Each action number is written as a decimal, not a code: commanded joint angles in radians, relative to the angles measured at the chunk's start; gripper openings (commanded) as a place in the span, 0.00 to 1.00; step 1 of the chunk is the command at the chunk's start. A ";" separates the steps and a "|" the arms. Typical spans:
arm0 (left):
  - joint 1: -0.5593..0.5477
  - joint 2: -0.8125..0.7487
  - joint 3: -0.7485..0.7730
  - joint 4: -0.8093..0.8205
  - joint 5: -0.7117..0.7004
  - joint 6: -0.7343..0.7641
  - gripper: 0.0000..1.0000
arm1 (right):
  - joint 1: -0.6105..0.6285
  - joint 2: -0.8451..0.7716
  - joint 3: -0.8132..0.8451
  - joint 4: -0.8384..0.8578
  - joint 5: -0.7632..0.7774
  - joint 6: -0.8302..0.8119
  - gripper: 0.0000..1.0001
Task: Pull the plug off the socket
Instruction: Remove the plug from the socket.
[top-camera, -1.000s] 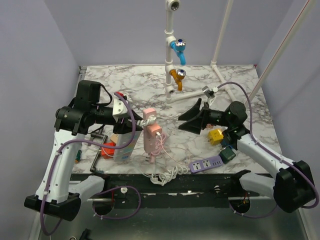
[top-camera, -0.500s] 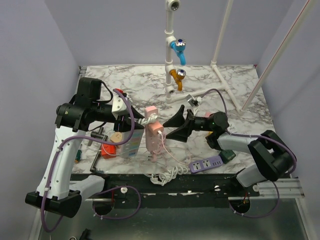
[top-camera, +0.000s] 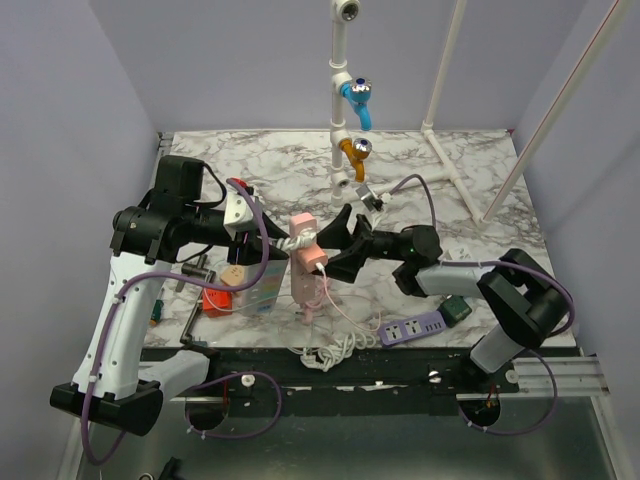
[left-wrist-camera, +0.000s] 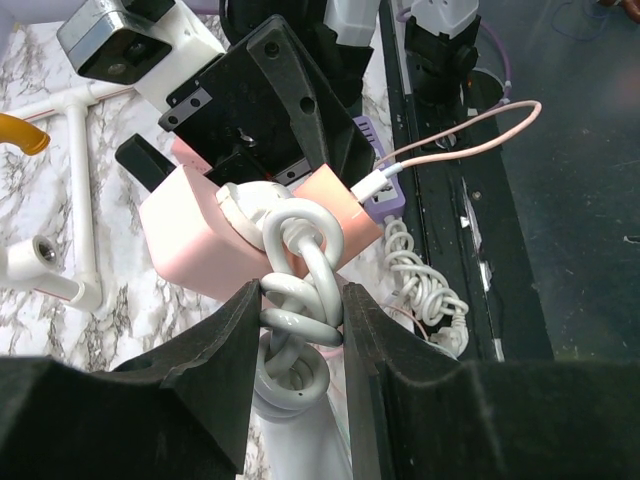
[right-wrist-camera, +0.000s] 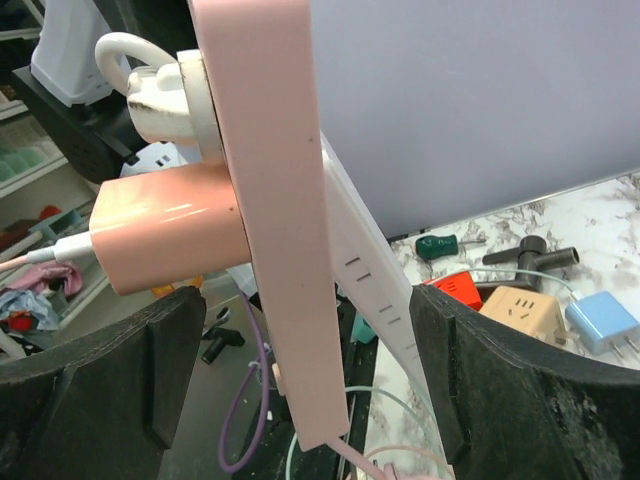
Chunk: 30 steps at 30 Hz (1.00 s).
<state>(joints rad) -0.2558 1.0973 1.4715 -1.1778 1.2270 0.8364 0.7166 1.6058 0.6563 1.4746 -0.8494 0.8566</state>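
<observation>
Left gripper (left-wrist-camera: 300, 308) is clamping shut on the twisted white rubber cord (left-wrist-camera: 305, 255). Its fingers (left-wrist-camera: 215, 370) are squeezing the coils from both sides, just below where the cord is running into the round white plug head (left-wrist-camera: 245, 205). That head is sitting in the end of the long pale-pink plastic power strip (right-wrist-camera: 270, 200), which is standing roughly upright between the two arms (can't tell whether its lower end is touching the table).

Task item: the salmon-pink square charger block (right-wrist-camera: 170, 235) is sitting fully seated in the strip's face, right beside the white plug head. A white USB connector (left-wrist-camera: 375, 185) is plugged into its outer end, and a thin pink cable (left-wrist-camera: 470, 140) is looping away from it toward the near table edge.

Right gripper (top-camera: 336, 243) is hanging open, jaws wide, straddling the strip and the charger block. Both are lying between the fingers, and neither finger is touching them as far as the right wrist view shows.

Further out on the grey-veined marble table (top-camera: 250, 170):
- A purple power strip (top-camera: 412, 327) is lying near the front edge.
- An orange cube socket (right-wrist-camera: 518, 305), a blue charger (right-wrist-camera: 600, 325) and a small green-handled screwdriver (right-wrist-camera: 440, 245) are lying near each other, behind the pink strip in the right wrist view.
- A white pipe stand with blue and orange taps (top-camera: 340, 100) is standing at the back.
</observation>
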 joint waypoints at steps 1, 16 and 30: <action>-0.003 -0.024 0.034 0.064 0.085 -0.022 0.00 | 0.033 0.033 0.038 0.113 0.038 -0.041 0.90; -0.004 -0.022 0.025 0.070 0.063 -0.038 0.00 | 0.087 0.161 0.126 0.309 0.075 0.105 0.60; -0.004 -0.037 -0.014 0.118 0.025 -0.070 0.00 | 0.091 0.062 0.097 0.309 0.055 0.138 0.33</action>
<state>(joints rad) -0.2550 1.0927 1.4643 -1.1210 1.2049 0.7872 0.8017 1.7168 0.7551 1.4960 -0.8093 0.9699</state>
